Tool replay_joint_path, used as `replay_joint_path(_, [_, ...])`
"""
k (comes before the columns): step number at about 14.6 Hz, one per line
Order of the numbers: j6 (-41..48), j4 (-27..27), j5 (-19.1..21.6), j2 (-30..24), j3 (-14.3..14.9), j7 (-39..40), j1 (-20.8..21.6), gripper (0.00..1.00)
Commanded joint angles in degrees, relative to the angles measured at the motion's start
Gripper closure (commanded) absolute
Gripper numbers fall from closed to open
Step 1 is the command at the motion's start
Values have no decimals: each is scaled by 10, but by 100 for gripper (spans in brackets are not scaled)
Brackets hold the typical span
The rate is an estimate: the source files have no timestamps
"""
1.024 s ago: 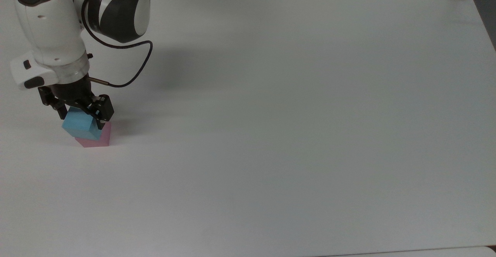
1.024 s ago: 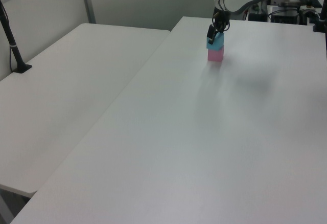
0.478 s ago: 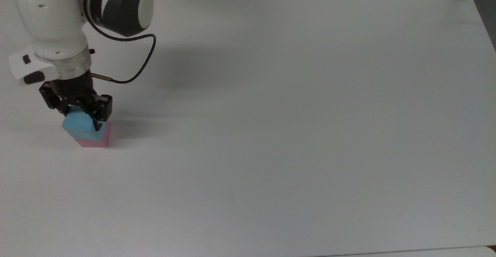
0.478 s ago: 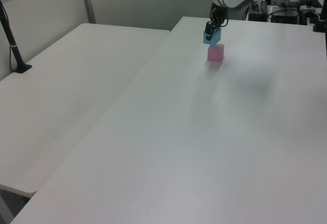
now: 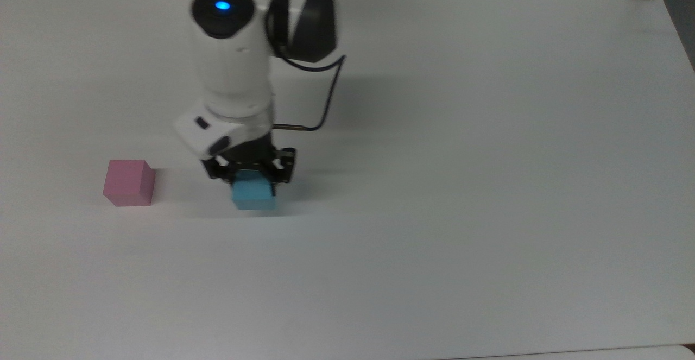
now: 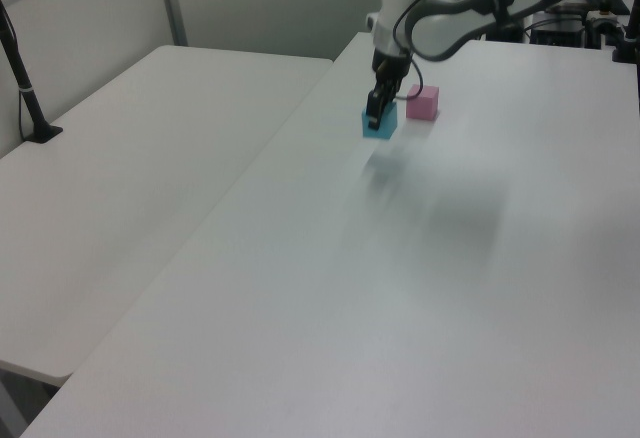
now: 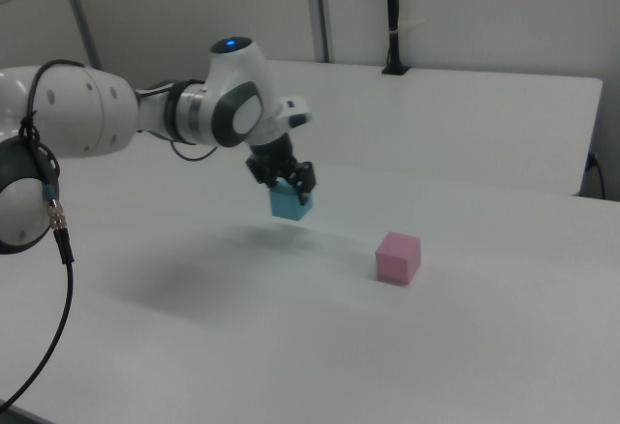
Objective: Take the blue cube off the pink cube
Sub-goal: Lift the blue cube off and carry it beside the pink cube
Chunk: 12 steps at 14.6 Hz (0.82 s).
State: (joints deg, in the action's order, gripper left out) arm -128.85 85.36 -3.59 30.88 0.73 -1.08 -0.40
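blue cube [image 5: 253,195] | pincer [image 5: 251,178] gripping it, hovering above table [image 5: 461,132] | well right of pink cube [image 5: 129,182] in the top view | lifting done, setting down remaining

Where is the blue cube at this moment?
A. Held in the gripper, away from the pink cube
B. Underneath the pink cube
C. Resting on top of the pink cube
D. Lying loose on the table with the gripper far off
A. The gripper is closed on the blue cube, which is well apart from the pink cube sitting alone on the table.
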Motion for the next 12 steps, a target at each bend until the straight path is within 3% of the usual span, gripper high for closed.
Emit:
replay_joint_path(1, [-9, 36, -25, -8, 9, -42, 44, 69])
replay_joint_path(2, [-10, 40, -25, -8, 9, -42, 46, 57])
replay_joint_path(5, [-9, 40, -26, -9, 9, -42, 47, 0])
replay_joint_path(8, [3, 38, -25, -25, 9, -42, 51, 0])
replay_joint_path(12, [110, 34, -23, -89, 9, -44, 54, 0])
